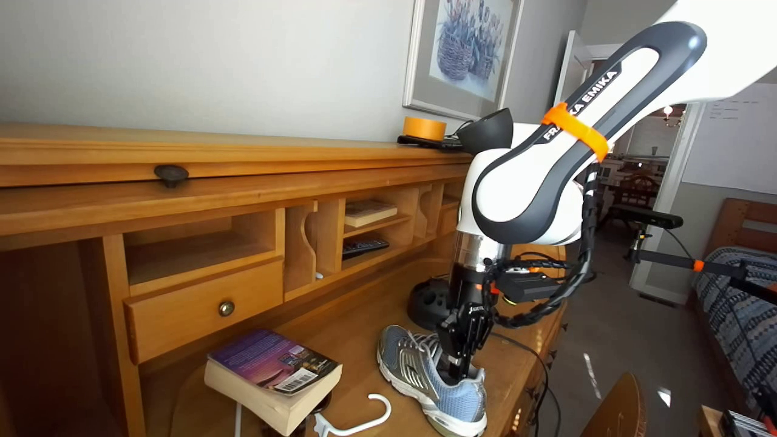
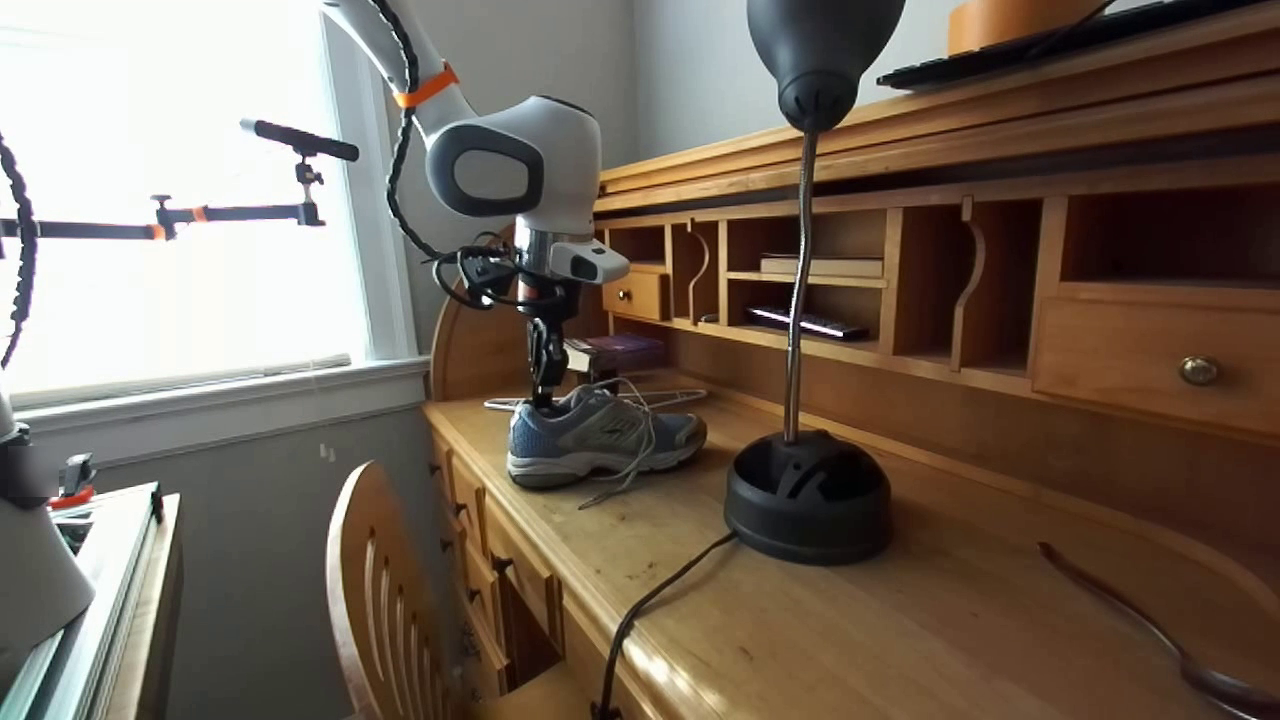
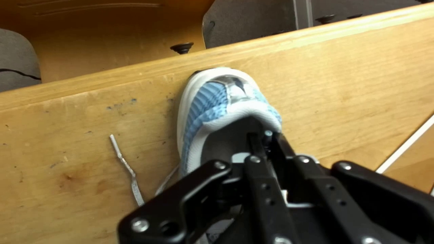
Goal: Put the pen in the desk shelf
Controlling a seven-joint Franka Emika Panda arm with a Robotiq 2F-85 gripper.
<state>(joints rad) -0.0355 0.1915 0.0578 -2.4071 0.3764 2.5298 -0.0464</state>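
Note:
My gripper sits in the opening of a blue and grey sneaker (image 1: 410, 367) on the desk; the sneaker (image 2: 600, 435) shows in both exterior views. In the wrist view the two fingertips of my gripper (image 3: 264, 134) are close together, inside the heel end of the sneaker (image 3: 203, 108). Between them is the pen (image 3: 267, 139), thin and dark with a pale tip; its lower part is hidden. The pen is hidden in both exterior views. The desk shelf (image 1: 331, 237), light-brown cubbyholes with upright panels, runs along the back of the desk; the shelf (image 2: 890, 290) also shows in an exterior view.
A purple book (image 1: 273, 370) and a white hanger (image 1: 373, 419) lie beside the sneaker. A black lamp (image 2: 810, 510) stands in front of the shelf. Cubbyholes hold a book (image 2: 825, 266) and a dark remote-like object (image 1: 364, 246). A chair (image 2: 375, 590) stands at the desk's front edge.

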